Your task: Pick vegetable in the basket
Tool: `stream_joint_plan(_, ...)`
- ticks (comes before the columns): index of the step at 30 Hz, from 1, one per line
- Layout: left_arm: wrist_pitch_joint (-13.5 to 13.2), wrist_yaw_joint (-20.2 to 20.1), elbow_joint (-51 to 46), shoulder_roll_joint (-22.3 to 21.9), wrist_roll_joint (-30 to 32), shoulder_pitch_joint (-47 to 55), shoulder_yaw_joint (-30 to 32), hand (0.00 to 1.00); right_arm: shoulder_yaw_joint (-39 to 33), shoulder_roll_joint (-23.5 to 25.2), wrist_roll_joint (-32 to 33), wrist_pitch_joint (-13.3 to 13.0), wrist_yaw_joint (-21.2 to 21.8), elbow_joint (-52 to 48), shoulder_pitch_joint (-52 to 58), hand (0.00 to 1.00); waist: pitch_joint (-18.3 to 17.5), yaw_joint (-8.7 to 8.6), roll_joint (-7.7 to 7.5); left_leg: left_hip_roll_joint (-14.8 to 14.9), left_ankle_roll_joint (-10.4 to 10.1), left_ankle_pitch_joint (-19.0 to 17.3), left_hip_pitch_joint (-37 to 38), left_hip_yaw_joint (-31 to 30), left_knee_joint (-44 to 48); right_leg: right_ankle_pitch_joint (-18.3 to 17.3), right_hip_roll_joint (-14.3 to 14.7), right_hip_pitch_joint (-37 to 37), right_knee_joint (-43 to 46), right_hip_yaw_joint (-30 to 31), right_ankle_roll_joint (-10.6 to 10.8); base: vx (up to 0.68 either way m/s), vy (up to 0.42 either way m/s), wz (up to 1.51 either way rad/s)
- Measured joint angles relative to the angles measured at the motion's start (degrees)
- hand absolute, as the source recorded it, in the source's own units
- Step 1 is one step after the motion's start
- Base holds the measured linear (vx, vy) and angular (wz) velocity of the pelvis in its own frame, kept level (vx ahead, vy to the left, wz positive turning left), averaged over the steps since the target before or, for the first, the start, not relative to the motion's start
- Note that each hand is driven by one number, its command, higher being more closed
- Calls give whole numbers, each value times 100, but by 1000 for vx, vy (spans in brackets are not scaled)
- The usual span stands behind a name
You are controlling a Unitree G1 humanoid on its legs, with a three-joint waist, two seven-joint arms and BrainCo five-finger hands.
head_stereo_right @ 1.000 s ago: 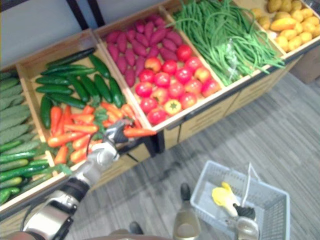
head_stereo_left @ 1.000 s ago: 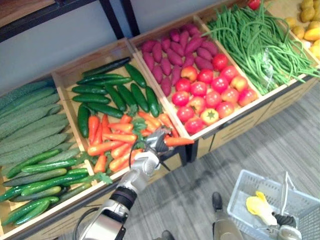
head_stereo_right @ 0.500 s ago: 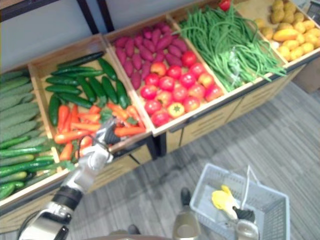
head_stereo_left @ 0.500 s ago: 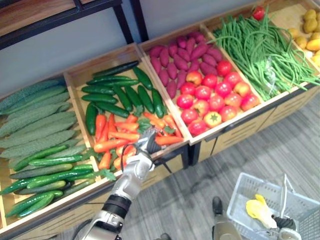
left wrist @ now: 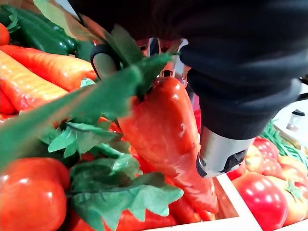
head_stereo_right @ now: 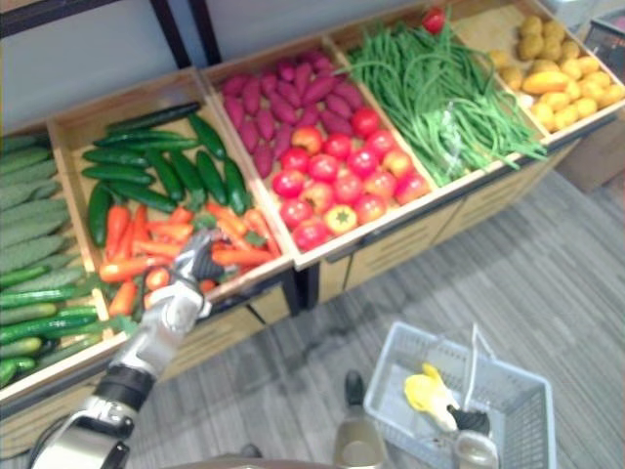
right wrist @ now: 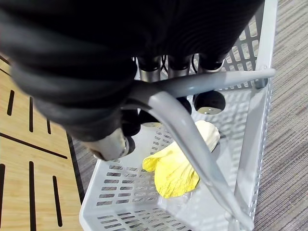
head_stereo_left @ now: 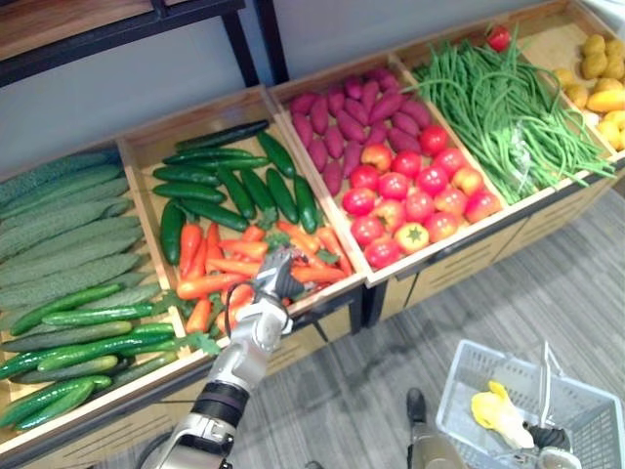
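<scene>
My left hand (head_stereo_left: 270, 289) is over the front of the carrot bin (head_stereo_left: 146, 161), shut on an orange carrot (head_stereo_left: 314, 275) with green leaves. The left wrist view shows that carrot (left wrist: 163, 130) close up, fingers (left wrist: 217, 149) curled round it, just above the other carrots. At the lower right, my right hand (right wrist: 96, 57) is shut on the grey handle (right wrist: 192, 139) of a pale plastic basket (head_stereo_left: 461, 363). A yellow vegetable (head_stereo_left: 493, 410) lies inside the basket.
Wooden bins stand in a row: bumpy gourds and cucumbers (head_stereo_left: 68, 254) at the left, dark cucumbers (head_stereo_left: 234, 181), purple sweet potatoes (head_stereo_left: 352, 107), tomatoes (head_stereo_left: 410, 195), green beans (head_stereo_left: 508, 107) and yellow produce (head_stereo_left: 605, 88). Grey floor (head_stereo_left: 547, 283) lies in front.
My left hand has drawn back to the left with the carrot, still over the front of the carrot bin. The camera has shifted slightly. The right hand keeps the basket handle.
</scene>
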Motion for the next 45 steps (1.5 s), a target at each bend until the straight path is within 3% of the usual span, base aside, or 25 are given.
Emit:
stream_joint_plan(25, -93, 458, -1450, 7, -206, 355, 559, 100, 20, -12, -4, -11, 0, 0, 174, 100, -192, -27, 11, -5, 0, 0, 11, -122, -37, 7, -15, 104, -95, -102, 5, -5, -8, 1)
stream_joint_plan(35, -407, 502, -2266, 18, -238, 544, 530, 100, 73, -68, -4, -13, -13, 1, 234, 100, -292, -24, -1, -10, 3, -1, -3, -132, -35, 9, -17, 108, -112, -91, 9, -20, -29, 0)
stream_joint_plan(45, -643, 627, -2866, 14, -241, 543, 84, 100, 234, -73, -4, -22, -59, -4, 299, 100, -401, 25, -59, -14, 24, -10, -85, -141, 18, 18, -23, 70, -78, -26, 17, 0, 0, 0)
